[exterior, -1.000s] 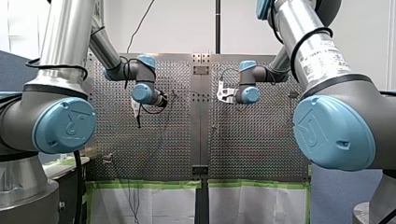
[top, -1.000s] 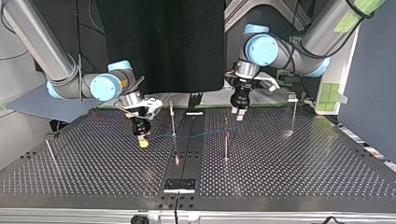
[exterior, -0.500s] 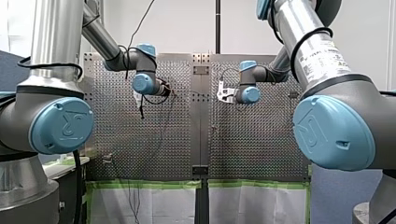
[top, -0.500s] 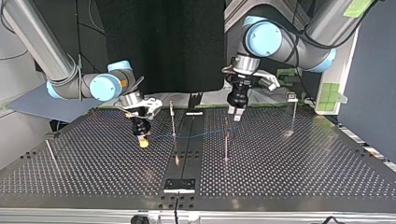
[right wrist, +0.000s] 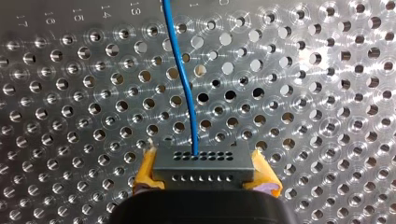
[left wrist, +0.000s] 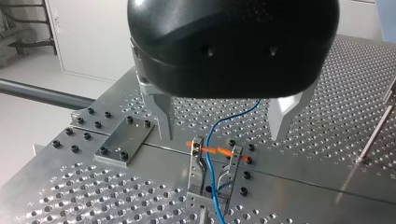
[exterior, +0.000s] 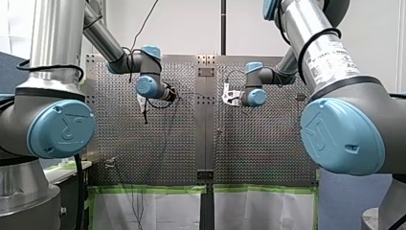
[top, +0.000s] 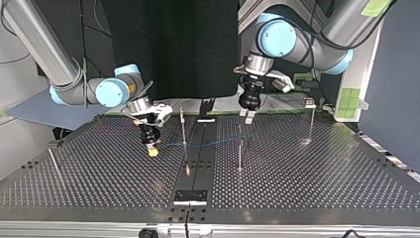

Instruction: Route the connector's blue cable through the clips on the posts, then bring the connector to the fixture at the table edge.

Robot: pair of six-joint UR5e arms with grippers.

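My left gripper (top: 247, 115) has come up! A second ago its tips sat lower beside the middle post; now the whole wrist is higher and a touch further toward the top view's left. The front view agrees: that arm's blue wrist joint has climbed. My right gripper (top: 152, 148) hasn't budged, and the blue cable (top: 210, 144) lies just as it did.

Pose now: my left arm drops in from the top view's upper right, elbow bent, wrist pointing straight down, tips clear above the tabletop (top: 307, 173). In its own wrist view the metal fingers (left wrist: 164, 116) stand wide apart with nothing between them, hanging over a clip (left wrist: 200, 161) that the cable runs through. My right arm reaches in from the top view's left, gripper angled downward, tips just off the tabletop.

And there's the connector (right wrist: 203, 164), pinched tight between the yellow pads (right wrist: 145, 171), left of the centre strip in the top view. Its long axis runs across from pad to pad, and the face with the rows of holes looks sideways, toward my right wrist camera. The cable leaves that face and, in the top view, runs off to the right, crossing a thin post (top: 183, 128) and reaching toward a second post (top: 240, 151) near my left gripper.
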